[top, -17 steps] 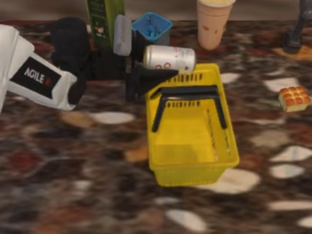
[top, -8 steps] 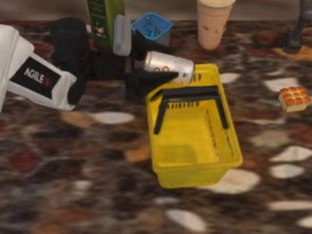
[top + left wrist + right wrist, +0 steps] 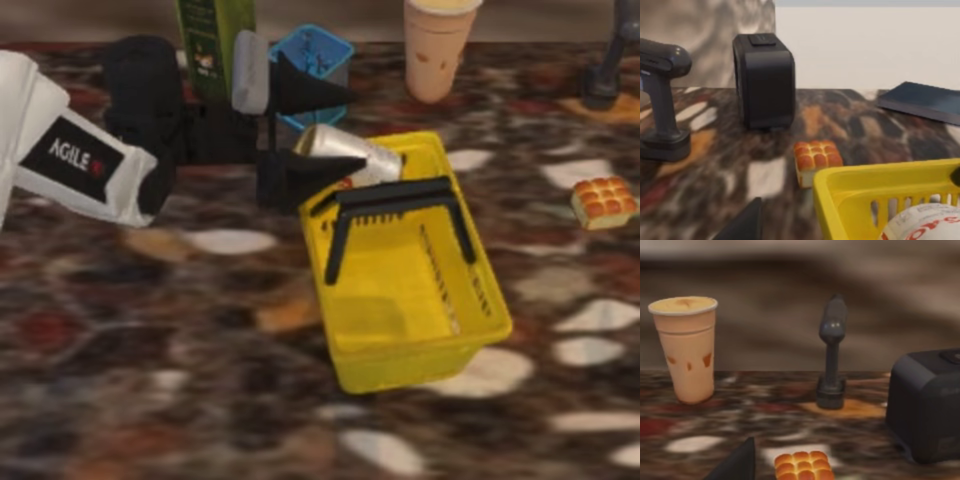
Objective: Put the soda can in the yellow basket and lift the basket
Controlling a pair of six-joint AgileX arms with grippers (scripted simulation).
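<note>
The white left arm carries a black plate reading "AGILE" in white letters, and its black left hand [image 3: 312, 128] has its two pointed fingers spread wide, no longer clamped on anything. The small white-silver soda can with red label markings [image 3: 348, 157] lies tilted between and just past those fingers, over the far left corner of the bright yellow slotted plastic basket [image 3: 415, 330]; its red lettering shows in the left wrist view [image 3: 925, 225] but cannot be read. The basket's two black swing handles [image 3: 395, 205] stand raised above its opening. Along the far edge of the tabletop [image 3: 150, 380] stand a tall dark green carton [image 3: 207, 40] with a small pale label too blurred to read, a small blue square basket [image 3: 318, 55] and a tall peach-coloured cup [image 3: 437, 45]. A golden bread loaf [image 3: 604, 202] sits near the right edge. The tabletop is dark brown marbled stone with white and orange flecks; a pale wall rises behind it. The right hand's state cannot be told
</note>
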